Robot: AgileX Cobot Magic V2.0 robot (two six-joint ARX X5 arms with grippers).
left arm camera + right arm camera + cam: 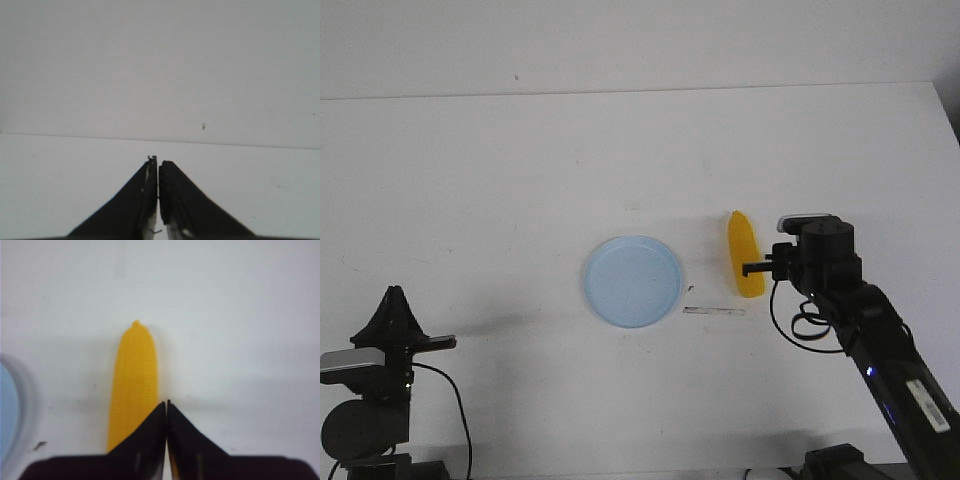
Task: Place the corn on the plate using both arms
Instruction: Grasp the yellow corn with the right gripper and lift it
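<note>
1. white tabletop (520,180) fills nearly every view, meeting a pale wall at the far edge; it is bare but for a few things near the middle.
2. the plate (632,281) lies flat near the table's centre, nothing on it, so the task's goal is not yet met.
3. the corn (744,254) lies flat on the table just to the right of the plate, apart from its rim, its tapered end pointing away from the robot. a thin pale strip (714,311) lies on the table nearer the robot, between plate and corn.
4. the right gripper (166,405) hangs over the near part of the corn, its fingers pressed together tip to tip and gripping nothing; in the right wrist view the cob runs out from under the fingertips. it seems lined up along the cob for a grasp, though the fingers would have to spread first.
5. the left gripper (158,165) is likewise closed on nothing, its fingertips together, parked about level near the table's front left corner, well apart from plate and corn, likely to keep out of the way.
6. room to move looks generous: the stretch between corn and plate is short and unblocked, and both lie well in from every table edge. the plate's low rim is the only lip to clear.
</note>
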